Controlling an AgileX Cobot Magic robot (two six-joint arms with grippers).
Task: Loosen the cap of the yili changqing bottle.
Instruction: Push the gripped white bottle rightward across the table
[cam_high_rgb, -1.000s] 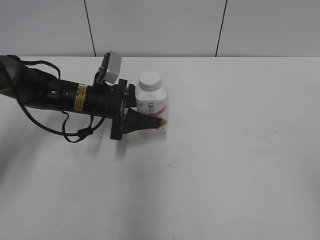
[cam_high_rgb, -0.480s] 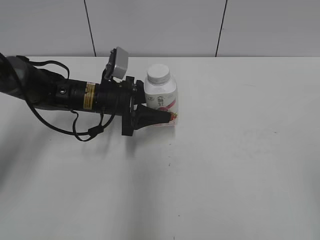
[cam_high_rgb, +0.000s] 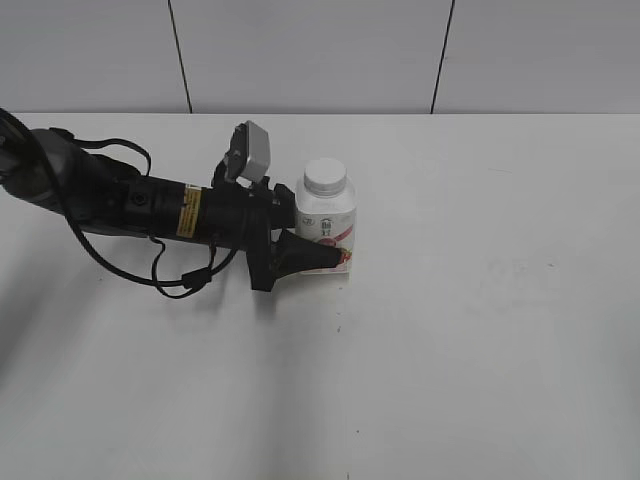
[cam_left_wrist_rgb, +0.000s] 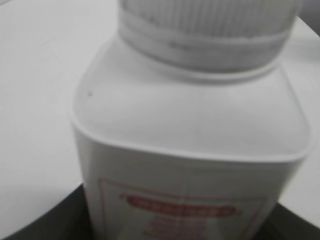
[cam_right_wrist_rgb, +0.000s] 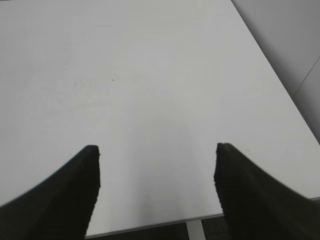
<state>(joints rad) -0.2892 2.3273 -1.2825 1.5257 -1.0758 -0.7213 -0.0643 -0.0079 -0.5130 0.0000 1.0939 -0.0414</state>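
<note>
**Bottle Braced at the Body, Cap Left Free**

In the exterior view, the yili changqing bottle (cam_high_rgb: 326, 222) is seen upright on the table (cam_high_rgb: 480, 330), near the centre, clamped at its lower body by the left gripper (cam_high_rgb: 322, 252). The cap (cam_high_rgb: 326, 177) is left exposed above, presumably so it can be turned.

In the left wrist view, the bottle's shoulder and ribbed cap (cam_left_wrist_rgb: 210, 22) fill the frame.

In the right wrist view, the right gripper (cam_right_wrist_rgb: 156, 172) is shown spread apart over bare table, nothing held.

Slanted exterior view, two wrist close-ups
</note>
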